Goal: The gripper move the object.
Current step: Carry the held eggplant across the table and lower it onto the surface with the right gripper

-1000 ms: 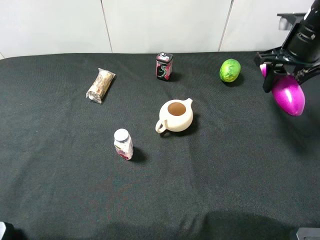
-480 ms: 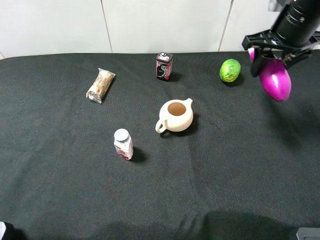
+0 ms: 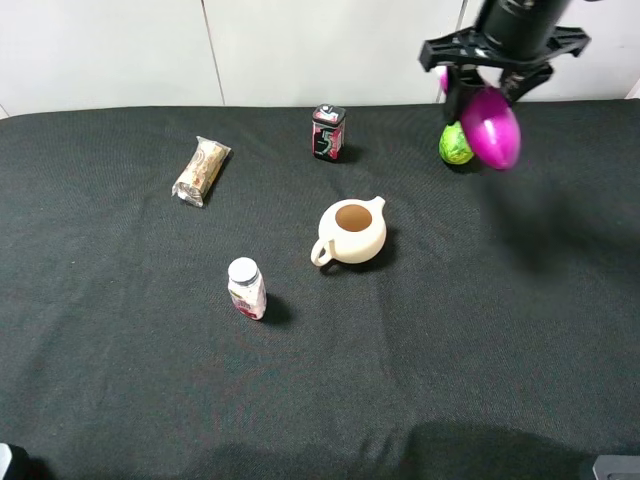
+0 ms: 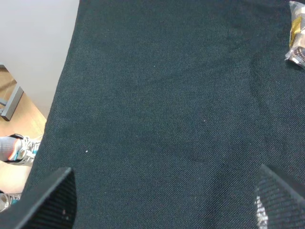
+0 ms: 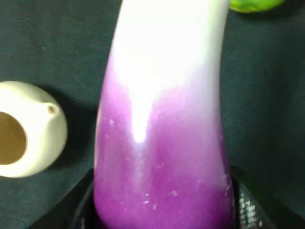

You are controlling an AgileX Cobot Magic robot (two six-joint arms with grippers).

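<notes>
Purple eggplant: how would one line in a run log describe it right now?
object: eggplant | state: held above table | holder: right gripper, shut on eggplant | near: green fruit

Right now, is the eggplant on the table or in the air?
In the air: the right gripper holds the eggplant clear of the table.

Glossy smooth eggplant (image 3: pixel 492 128), matt woven black cloth (image 3: pixel 450 350), glazed cream teapot (image 3: pixel 355 235).

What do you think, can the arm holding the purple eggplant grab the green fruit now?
Probably not yet. The right gripper is shut on the eggplant, so its jaws are full, even though it hangs near the green fruit. It would likely have to put the eggplant down first.
</notes>
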